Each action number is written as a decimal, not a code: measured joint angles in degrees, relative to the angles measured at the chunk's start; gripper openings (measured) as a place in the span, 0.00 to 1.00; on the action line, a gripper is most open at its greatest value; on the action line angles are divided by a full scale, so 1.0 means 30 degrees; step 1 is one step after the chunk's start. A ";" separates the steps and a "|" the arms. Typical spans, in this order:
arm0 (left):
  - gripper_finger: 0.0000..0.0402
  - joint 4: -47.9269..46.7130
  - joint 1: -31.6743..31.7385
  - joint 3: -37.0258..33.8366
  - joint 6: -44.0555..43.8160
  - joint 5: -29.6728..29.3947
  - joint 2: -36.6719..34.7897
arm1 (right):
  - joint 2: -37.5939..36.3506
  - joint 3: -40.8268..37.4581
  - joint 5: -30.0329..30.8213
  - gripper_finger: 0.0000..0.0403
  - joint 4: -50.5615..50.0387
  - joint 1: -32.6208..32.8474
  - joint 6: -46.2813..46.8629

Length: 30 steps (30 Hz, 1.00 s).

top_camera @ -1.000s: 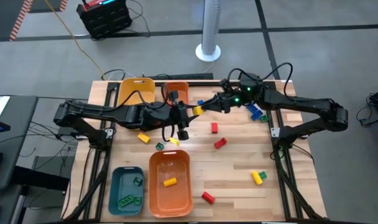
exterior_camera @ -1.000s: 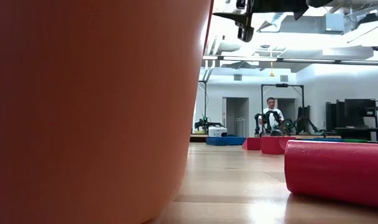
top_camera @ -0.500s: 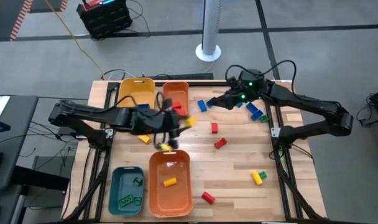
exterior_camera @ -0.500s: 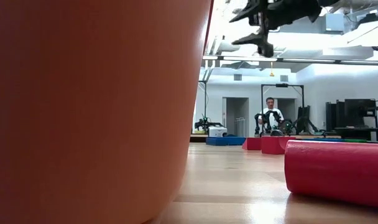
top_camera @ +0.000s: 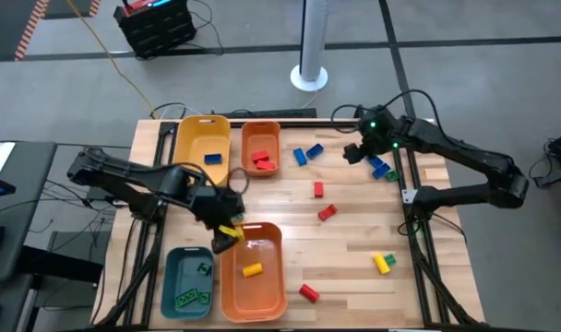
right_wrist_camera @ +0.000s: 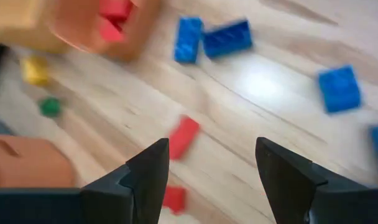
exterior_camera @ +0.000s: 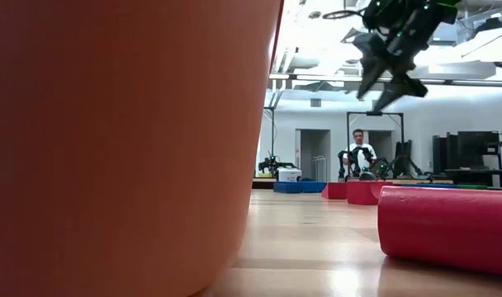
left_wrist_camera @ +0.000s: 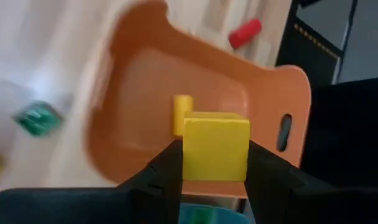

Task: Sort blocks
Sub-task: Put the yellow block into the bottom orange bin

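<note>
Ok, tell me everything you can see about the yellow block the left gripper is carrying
The yellow block is a small, smooth plastic brick with a flat square face. It sits level, pinched on two opposite sides by the left gripper, touching only the fingers. It hangs in the air over the far left corner of the large orange bin, where another yellow block already lies.

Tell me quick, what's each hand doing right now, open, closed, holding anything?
Left hand: closed on a yellow block, above the large orange bin.
Right hand: open, holding nothing, above the blue blocks.
</note>
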 joint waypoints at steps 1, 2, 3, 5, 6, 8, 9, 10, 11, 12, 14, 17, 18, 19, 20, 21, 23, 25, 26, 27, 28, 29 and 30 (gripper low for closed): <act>0.32 0.0075 -0.0178 -0.0098 -0.0450 0.0080 0.0298 | 0.0085 0.0000 0.0072 0.62 -0.0197 0.0021 -0.0145; 0.32 0.0053 -0.0321 -0.0234 -0.0924 0.0116 0.0635 | 0.0134 0.0000 0.0113 0.62 -0.0122 0.0111 -0.0222; 0.32 -0.0108 -0.0395 -0.0352 -0.1372 0.0117 0.0987 | 0.0162 0.0000 0.0119 0.62 0.0027 0.0251 -0.0274; 0.32 0.0025 -0.0471 -0.0511 -0.2196 0.0093 0.1702 | 0.0148 0.0000 0.0154 0.62 0.0513 0.0599 -0.0331; 0.32 0.0117 -0.0540 -0.0568 -0.2583 0.0018 0.2102 | 0.0133 0.0007 0.0183 0.62 0.0872 0.0781 -0.0324; 0.32 0.0076 -0.0639 -0.0570 -0.3233 -0.0300 0.3003 | 0.0138 0.0015 0.0191 0.62 0.1170 0.1093 -0.0368; 0.32 0.0065 -0.0736 -0.0536 -0.3371 -0.0314 0.3479 | 0.0141 0.0015 0.0191 0.62 0.1266 0.1245 -0.0453; 0.32 0.0017 -0.0840 -0.0441 -0.3501 -0.0321 0.3996 | 0.0141 0.0015 0.0191 0.62 0.1357 0.1399 -0.0578; 0.32 0.0030 -0.0930 -0.0330 -0.3628 -0.0313 0.4460 | 0.0133 0.0015 0.0191 0.62 0.1344 0.1537 -0.0674; 0.32 0.0049 -0.1030 -0.0207 -0.3711 -0.0333 0.4907 | 0.0133 0.0015 0.0191 0.62 0.1263 0.1666 -0.0723; 0.32 0.0030 -0.1220 0.0090 -0.3977 -0.0391 0.5736 | 0.0133 0.0015 0.0191 0.62 0.1111 0.1920 -0.0863; 0.32 -0.0077 -0.1445 0.0551 -0.4380 -0.0622 0.6853 | 0.0133 0.0015 0.0191 0.62 0.0876 0.2341 -0.1145; 0.32 -0.0107 -0.1496 0.0718 -0.4558 -0.0845 0.7160 | 0.0133 0.0015 0.0191 0.62 0.0868 0.2512 -0.1208; 0.32 -0.0177 -0.1574 0.0908 -0.4770 -0.1009 0.7441 | 0.0133 0.0015 0.0191 0.62 0.0883 0.2681 -0.1258; 0.32 -0.0294 -0.1620 0.1094 -0.4981 -0.1195 0.7701 | 0.0133 0.0015 0.0191 0.62 0.0932 0.2871 -0.1310; 0.32 -0.0516 -0.1664 0.1301 -0.5159 -0.1376 0.7983 | 0.0133 0.0015 0.0191 0.62 0.0993 0.3045 -0.1355; 0.32 -0.1150 -0.1738 0.1790 -0.5331 -0.1688 0.8568 | 0.0133 0.0015 0.0191 0.62 0.1084 0.3359 -0.1487; 0.32 -0.1743 -0.1827 0.2430 -0.5338 -0.1951 0.9219 | 0.0133 0.0015 0.0185 0.62 0.1218 0.3638 -0.1707; 0.32 -0.1988 -0.1861 0.2804 -0.5320 -0.2024 0.9507 | 0.0133 0.0015 0.0191 0.62 0.1244 0.3753 -0.1813; 0.32 -0.2216 -0.1890 0.3222 -0.5263 -0.2098 0.9793 | 0.0133 0.0015 0.0187 0.62 0.1247 0.3836 -0.1861; 0.32 -0.2480 -0.1930 0.3678 -0.5095 -0.2196 1.0075 | 0.0133 0.0015 0.0183 0.62 0.1247 0.3883 -0.1965; 0.32 -0.2821 -0.1971 0.4165 -0.4918 -0.2379 1.0368 | 0.0133 0.0015 0.0185 0.62 0.1247 0.3937 -0.2053; 0.32 -0.3185 -0.2006 0.4697 -0.4793 -0.2519 1.0698 | 0.0133 0.0015 0.0183 0.62 0.1247 0.3974 -0.2151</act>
